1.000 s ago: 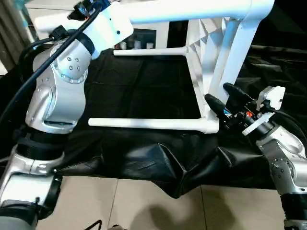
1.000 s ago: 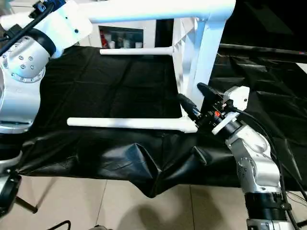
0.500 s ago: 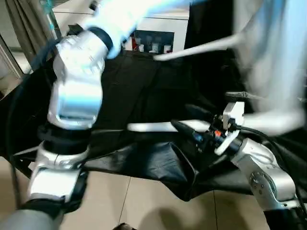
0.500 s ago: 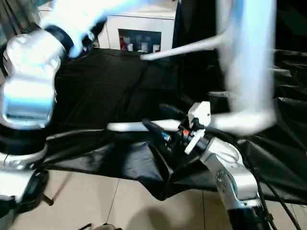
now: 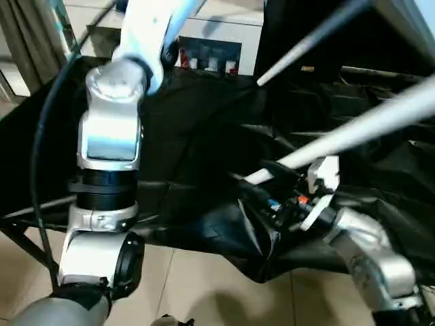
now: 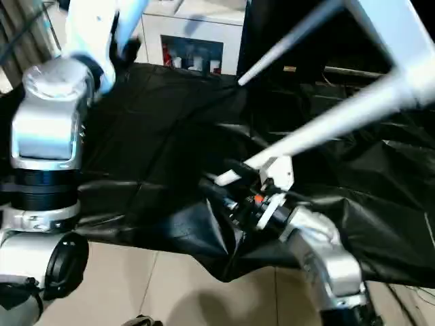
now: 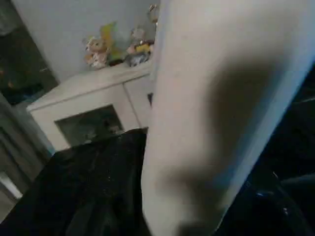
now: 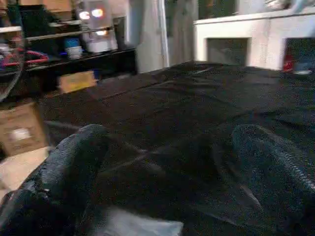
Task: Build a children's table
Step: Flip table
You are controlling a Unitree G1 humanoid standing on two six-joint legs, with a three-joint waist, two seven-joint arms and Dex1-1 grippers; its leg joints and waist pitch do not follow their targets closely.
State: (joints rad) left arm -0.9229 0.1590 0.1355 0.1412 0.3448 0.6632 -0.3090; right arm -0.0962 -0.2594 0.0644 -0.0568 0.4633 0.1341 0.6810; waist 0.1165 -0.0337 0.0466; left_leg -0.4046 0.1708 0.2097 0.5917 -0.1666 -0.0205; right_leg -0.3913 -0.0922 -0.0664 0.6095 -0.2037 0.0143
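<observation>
Three legs visible, near leg [image 5: 353, 129], far leg [image 5: 306, 41] and one held by the left gripper, all still plugged into the children's table [image 6: 401, 27]. Whole thing airborne and tilted, hanging over the right half of the black-draped work table [image 5: 190, 136], nothing resting on it. Near leg's tip sits right at the right gripper [image 5: 250, 174], by the work table's front edge. Fingers [image 8: 78, 147] spread wide, clamped on nothing. Left arm [image 5: 109, 129] raised high, with a white tube [image 7: 206, 108] up close in the left wrist view. Left gripper state: clamped on that tube.

Risks, judged from here:
- No hold on the right, so any slip up top probably means a swing or a drop onto the front edge.
- Leg tip near the right fingers: could knock them, or get pinched off-centre on closing.
- Sideways load on a long leg: could lever it out of its socket.
- Loose drape folds at the front edge: snag risk.
</observation>
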